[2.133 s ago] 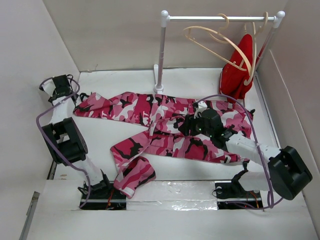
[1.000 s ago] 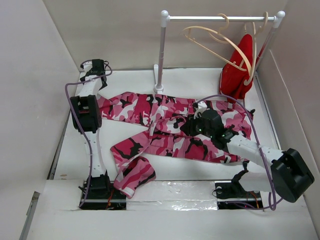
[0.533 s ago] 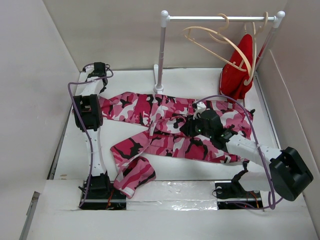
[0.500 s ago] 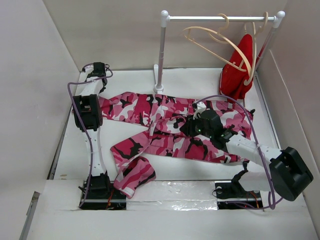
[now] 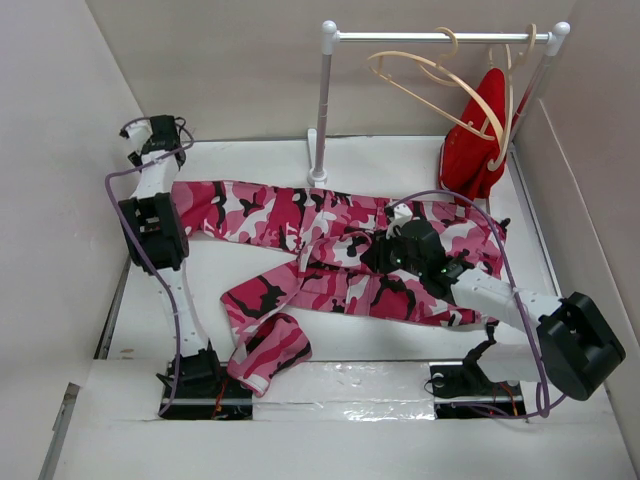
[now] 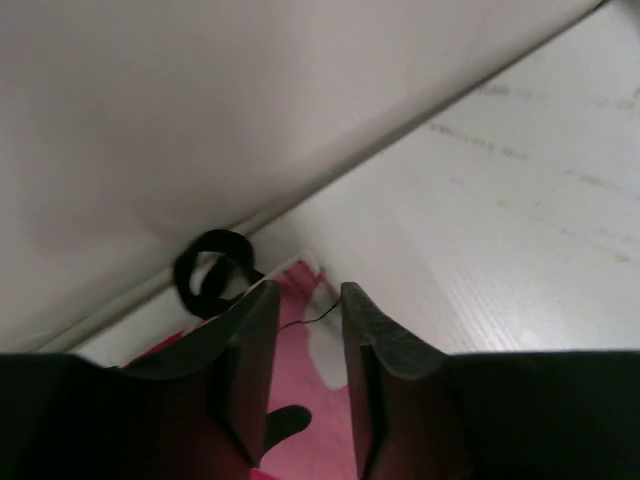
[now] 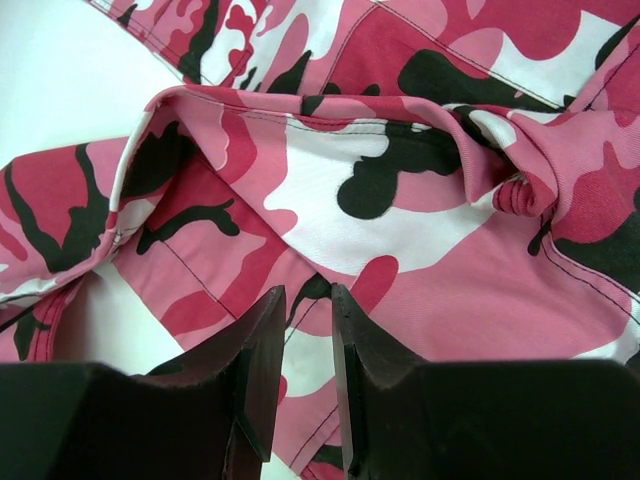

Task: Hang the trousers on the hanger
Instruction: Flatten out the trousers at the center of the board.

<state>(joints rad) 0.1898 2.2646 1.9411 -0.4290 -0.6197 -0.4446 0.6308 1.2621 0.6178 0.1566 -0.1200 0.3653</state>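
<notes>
The camouflage trousers lie spread across the table, one leg stretched left, the other bent toward the front left. My left gripper is in the far left corner; in its wrist view its narrow jaws are opening above the pink hem of that leg. My right gripper hovers above the trousers' middle; its fingers stand close together above the crumpled fabric. The empty pale hanger hangs tilted on the rail at the back.
A white rack pole stands behind the trousers. A second hanger bears a red garment at the back right. Walls close in left, back and right. A black cable loop lies by the left wall.
My left arm has moved slightly back and to the right in the far left corner, and the upper trouser leg reaches no farther left than before. The right arm has not moved.
</notes>
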